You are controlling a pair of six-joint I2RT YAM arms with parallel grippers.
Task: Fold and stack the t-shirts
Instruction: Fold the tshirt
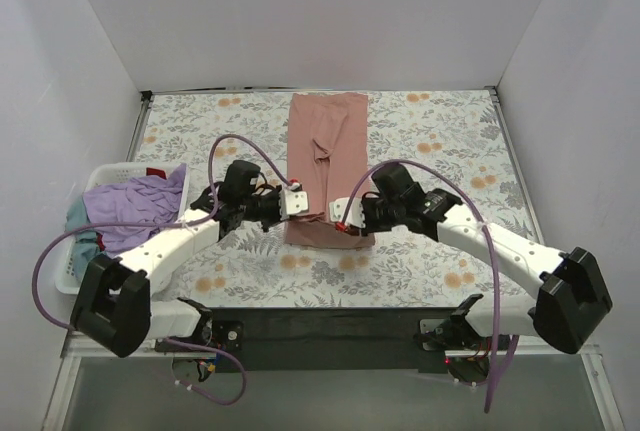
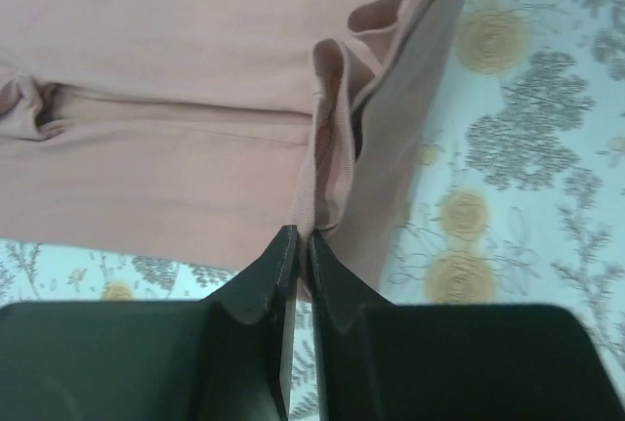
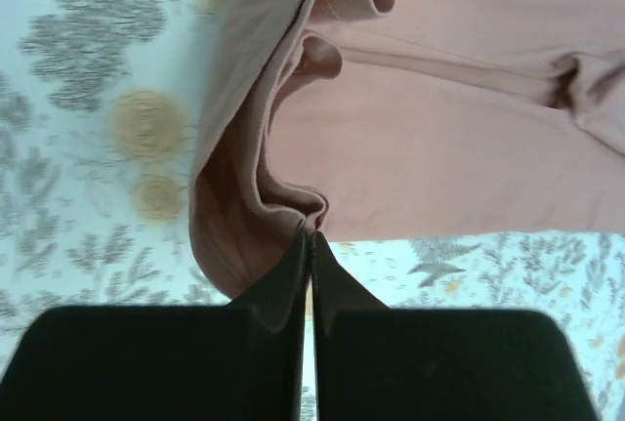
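Observation:
A salmon-pink t-shirt (image 1: 326, 151) lies as a long narrow strip down the middle of the table, reaching from the back edge towards me. My left gripper (image 1: 296, 203) is shut on its near left corner, and the pinched cloth (image 2: 322, 177) bunches up between the fingertips in the left wrist view. My right gripper (image 1: 342, 213) is shut on its near right corner, and that cloth (image 3: 293, 206) is gathered in folds at the fingertips. The near end is lifted a little. Lavender-purple (image 1: 135, 206) and teal-blue (image 1: 78, 219) t-shirts lie heaped in the basket.
A white plastic basket (image 1: 72, 261) stands at the table's left edge beside my left arm. The table has a floral cloth (image 1: 440, 141). White walls close in the left, back and right sides.

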